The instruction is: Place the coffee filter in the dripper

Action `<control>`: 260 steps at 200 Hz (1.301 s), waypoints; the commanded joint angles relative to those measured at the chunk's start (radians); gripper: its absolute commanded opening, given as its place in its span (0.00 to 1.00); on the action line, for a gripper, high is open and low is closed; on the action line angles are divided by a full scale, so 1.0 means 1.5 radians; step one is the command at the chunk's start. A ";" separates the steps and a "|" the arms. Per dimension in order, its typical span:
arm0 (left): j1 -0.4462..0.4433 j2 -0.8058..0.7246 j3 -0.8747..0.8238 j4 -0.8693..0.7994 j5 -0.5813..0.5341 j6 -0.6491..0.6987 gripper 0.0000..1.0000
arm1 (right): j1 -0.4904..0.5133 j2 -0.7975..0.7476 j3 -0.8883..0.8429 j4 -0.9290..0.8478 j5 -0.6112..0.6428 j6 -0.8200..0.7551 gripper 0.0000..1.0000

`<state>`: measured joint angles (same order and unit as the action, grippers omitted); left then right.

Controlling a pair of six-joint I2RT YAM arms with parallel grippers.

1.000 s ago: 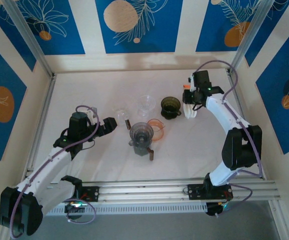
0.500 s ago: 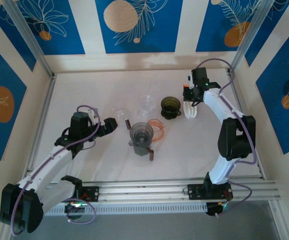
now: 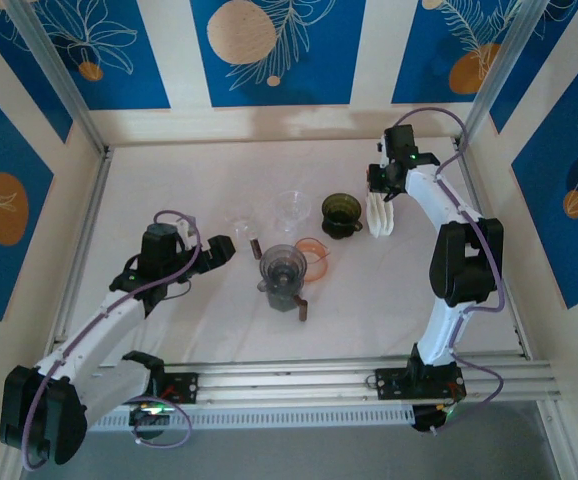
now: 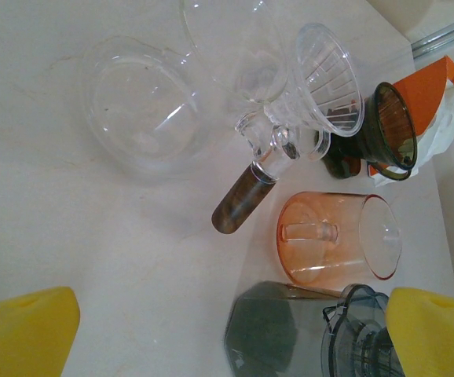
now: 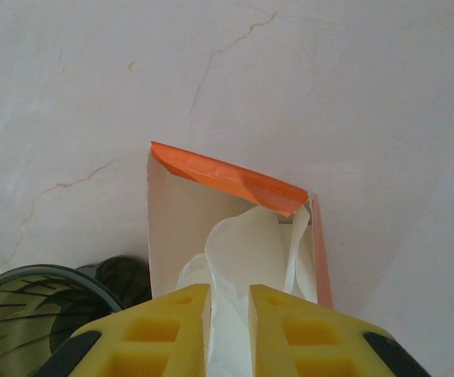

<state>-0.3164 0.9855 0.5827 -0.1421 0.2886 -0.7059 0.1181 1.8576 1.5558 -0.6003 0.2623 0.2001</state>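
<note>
Left of centre in the top view, the left gripper (image 3: 219,248) hangs with jaws wide apart, likely ready to steady the clear dripper (image 4: 329,78) beyond it. Farther back, upper right, the right gripper (image 5: 228,302) is closing on a white filter (image 5: 247,243) standing half out of its orange box (image 5: 219,177), a pinch suited to freeing one sheet.

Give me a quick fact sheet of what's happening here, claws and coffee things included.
Right claw: closing on a white paper coffee filter that reaches into its orange-edged cardboard box
Left claw: open, holding nothing
Filter status: not yet in a dripper
Possible drippers: dark green glass cone; clear ribbed cone
Also there: orange see-through cup
</note>
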 commanded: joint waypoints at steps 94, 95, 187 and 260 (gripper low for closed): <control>-0.001 0.005 0.018 0.004 0.013 -0.005 1.00 | 0.003 0.040 0.049 -0.033 0.003 -0.009 0.23; -0.001 0.005 0.018 0.004 0.013 -0.005 1.00 | 0.003 0.041 0.048 -0.033 0.004 -0.009 0.23; -0.001 0.002 0.018 0.002 0.014 -0.003 1.00 | 0.006 0.036 0.044 -0.025 0.030 -0.017 0.00; -0.001 -0.002 0.021 0.003 0.017 -0.007 1.00 | 0.010 -0.071 0.006 -0.010 0.036 -0.014 0.00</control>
<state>-0.3164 0.9859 0.5827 -0.1421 0.2886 -0.7059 0.1253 1.8404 1.5887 -0.6201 0.2935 0.1818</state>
